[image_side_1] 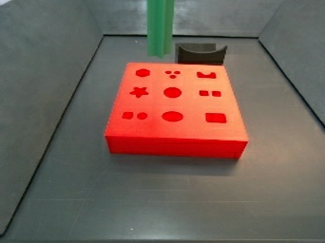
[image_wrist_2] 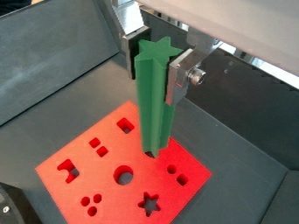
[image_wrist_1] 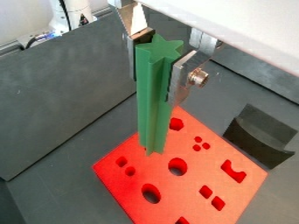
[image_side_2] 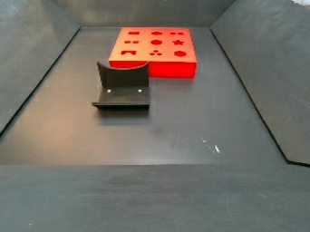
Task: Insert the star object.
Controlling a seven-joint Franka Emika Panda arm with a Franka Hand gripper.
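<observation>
The star object [image_wrist_1: 155, 105] is a long bright green rod with a star-shaped end. My gripper [image_wrist_1: 156, 70] is shut on its upper part and holds it upright; both wrist views show this, with the gripper [image_wrist_2: 155, 70] around the rod [image_wrist_2: 155, 114]. The rod's lower end hangs above the red block [image_wrist_1: 122, 171], apart from it. In a side view only the rod [image_side_1: 160, 28] shows at the back, above the red block [image_side_1: 178, 133] with its star hole [image_side_1: 139, 92]; the gripper is out of frame there. The star hole also shows in a wrist view [image_wrist_2: 149, 203].
The red block [image_side_2: 155, 68] has several holes of other shapes. The dark fixture [image_side_1: 200, 52] stands on the floor beside the block, also seen in a side view [image_side_2: 121, 88] and a wrist view [image_wrist_1: 263, 136]. Grey walls ring the dark floor.
</observation>
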